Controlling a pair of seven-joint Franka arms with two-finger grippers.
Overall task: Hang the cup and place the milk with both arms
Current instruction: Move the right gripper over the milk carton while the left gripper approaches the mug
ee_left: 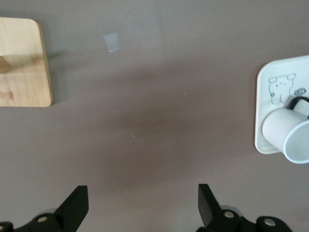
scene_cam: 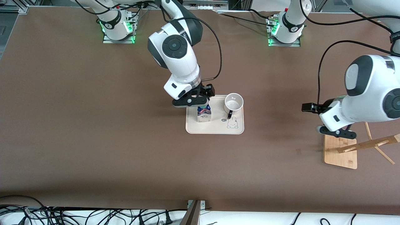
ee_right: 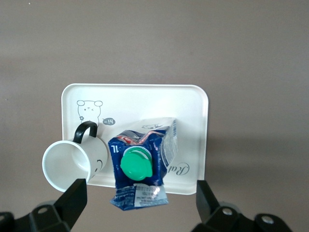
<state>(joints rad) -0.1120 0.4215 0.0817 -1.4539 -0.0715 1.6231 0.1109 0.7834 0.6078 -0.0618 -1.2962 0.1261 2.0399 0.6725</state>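
The milk, a blue and white carton with a green cap, stands on a cream tray beside the cup. The cup is upright with its black handle toward the front camera. My right gripper hangs open just above the milk. In the right wrist view its fingers stand wide on either side of the milk, apart from it, with the cup and tray alongside. My left gripper is open and empty over the table by the wooden rack.
The wooden rack has a flat base and slanted pegs, at the left arm's end of the table. The cup and tray show at the edge of the left wrist view. A small tape patch lies on the table.
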